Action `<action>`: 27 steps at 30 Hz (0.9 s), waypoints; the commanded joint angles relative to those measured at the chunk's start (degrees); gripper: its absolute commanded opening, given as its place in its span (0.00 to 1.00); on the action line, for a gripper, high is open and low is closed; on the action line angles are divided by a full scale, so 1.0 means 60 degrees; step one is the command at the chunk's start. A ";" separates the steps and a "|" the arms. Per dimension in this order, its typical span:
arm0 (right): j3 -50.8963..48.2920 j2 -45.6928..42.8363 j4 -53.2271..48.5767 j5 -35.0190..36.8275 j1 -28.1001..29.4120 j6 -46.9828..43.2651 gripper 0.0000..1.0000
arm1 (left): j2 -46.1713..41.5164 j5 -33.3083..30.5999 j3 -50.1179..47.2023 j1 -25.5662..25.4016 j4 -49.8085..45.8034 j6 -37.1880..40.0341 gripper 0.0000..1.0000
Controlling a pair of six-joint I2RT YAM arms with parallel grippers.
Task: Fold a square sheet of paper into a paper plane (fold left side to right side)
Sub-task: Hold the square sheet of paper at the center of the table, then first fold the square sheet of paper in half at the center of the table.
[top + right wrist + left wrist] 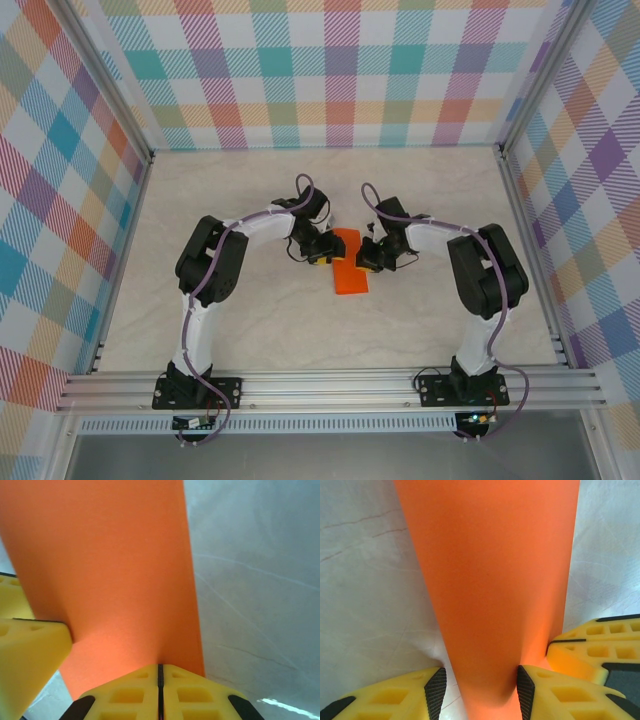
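The orange square sheet of paper [350,282] lies near the middle of the pale surface [240,190], between the two hands. From above it looks taller than it is wide. The left hand [318,256] is at its left side and the right hand [371,258] is at its right side, both about halfway along it.

Seen from the left wrist, the paper is a wide orange strip that bulges up like a soft roll. The left hand's yellow fingers [550,692] are spread partway, and the near end of the paper sits in the gap between them. One black pad [525,687] touches the paper. The other pad is just beside it, with a thin bit of surface showing between. A yellow finger of the right hand touches the paper's right edge.

Seen from the right wrist, the right hand's two fingers are pressed together. Their tips rest against the near edge of the paper. I cannot tell if any paper is caught between them.

Bright checked walls [340,70] stand around the surface.
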 commanded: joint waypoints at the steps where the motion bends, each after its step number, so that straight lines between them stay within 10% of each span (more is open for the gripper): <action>1: 0.0196 0.0162 -0.0256 0.0158 0.0068 -0.0051 0.08 | 0.0604 -0.0691 -0.0057 -0.0089 -0.0572 0.0193 0.46; 27: 0.0065 0.0627 -0.0817 0.0466 0.0068 -0.0238 0.06 | -0.0994 -0.1385 0.0566 0.0308 -0.1432 0.0439 0.58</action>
